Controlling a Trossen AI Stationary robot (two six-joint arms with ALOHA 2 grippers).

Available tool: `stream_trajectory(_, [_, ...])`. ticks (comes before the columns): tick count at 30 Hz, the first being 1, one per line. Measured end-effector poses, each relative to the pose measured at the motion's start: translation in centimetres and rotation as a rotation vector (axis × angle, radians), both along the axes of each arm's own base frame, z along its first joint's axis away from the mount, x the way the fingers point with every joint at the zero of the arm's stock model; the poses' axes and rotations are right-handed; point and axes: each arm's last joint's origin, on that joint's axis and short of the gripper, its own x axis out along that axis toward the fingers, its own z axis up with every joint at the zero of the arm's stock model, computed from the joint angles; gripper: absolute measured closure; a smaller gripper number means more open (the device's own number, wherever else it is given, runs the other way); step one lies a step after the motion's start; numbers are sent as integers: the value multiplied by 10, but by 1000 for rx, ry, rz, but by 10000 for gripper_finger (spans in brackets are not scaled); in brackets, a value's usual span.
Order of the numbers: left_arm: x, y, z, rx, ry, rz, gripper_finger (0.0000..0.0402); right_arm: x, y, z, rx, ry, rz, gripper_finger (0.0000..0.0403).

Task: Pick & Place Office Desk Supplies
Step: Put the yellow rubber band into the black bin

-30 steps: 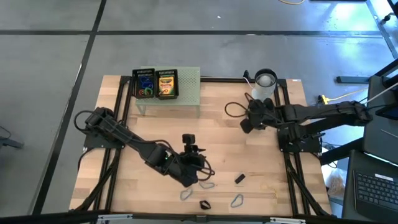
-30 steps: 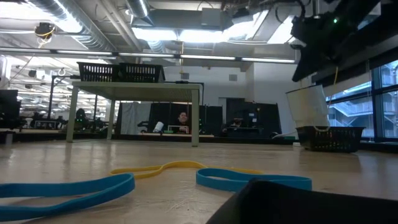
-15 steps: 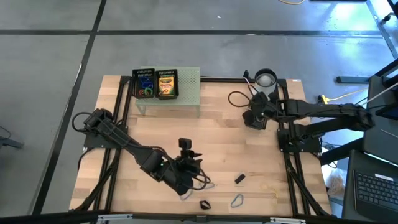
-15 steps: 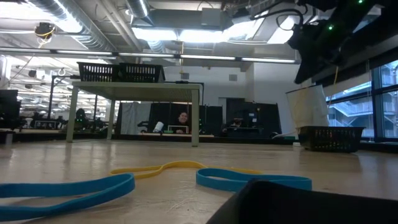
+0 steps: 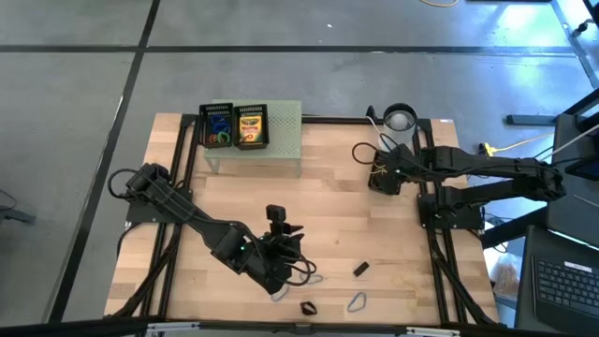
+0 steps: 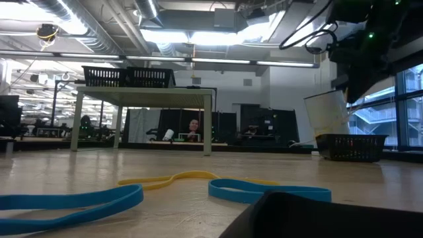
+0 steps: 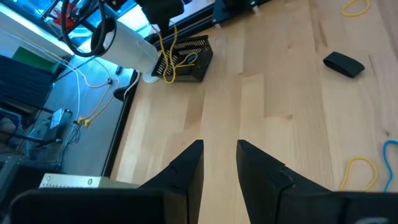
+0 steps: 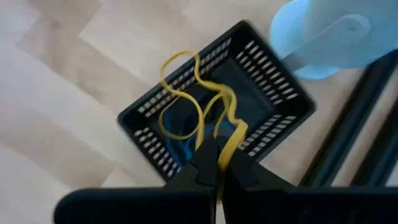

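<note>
Your right gripper [image 8: 217,163] is clamped on a yellow rubber band [image 8: 193,102], which dangles over the small black mesh basket [image 8: 144,112] just beside the white cup [image 5: 400,120] at the table's far right edge. The band's loops hang inside the basket opening.

Your left gripper [image 7: 219,163] sits high over the near middle of the wooden table [image 5: 328,206]; its fingers stand slightly apart with bare wood between them, holding nothing. A black clip [image 7: 344,64] and another yellow band [image 7: 357,169] lie ahead of it. The crayon box [image 5: 250,126] rests on the green stand [image 5: 285,126].
</note>
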Motion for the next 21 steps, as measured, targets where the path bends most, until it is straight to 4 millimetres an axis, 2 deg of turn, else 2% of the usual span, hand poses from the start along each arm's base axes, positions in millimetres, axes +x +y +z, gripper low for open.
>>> stream_trajectory(4, [0,0,0,-13,-9,9,314,0,1,0,17,2,5,403])
stream_trajectory(12, [0,0,0,-10,-4,9,313,-10,-2,-1,-90,80,-94,403])
stream_trajectory(21, [0,1,0,-8,-3,11,315,-10,-2,0,-116,86,-110,397])
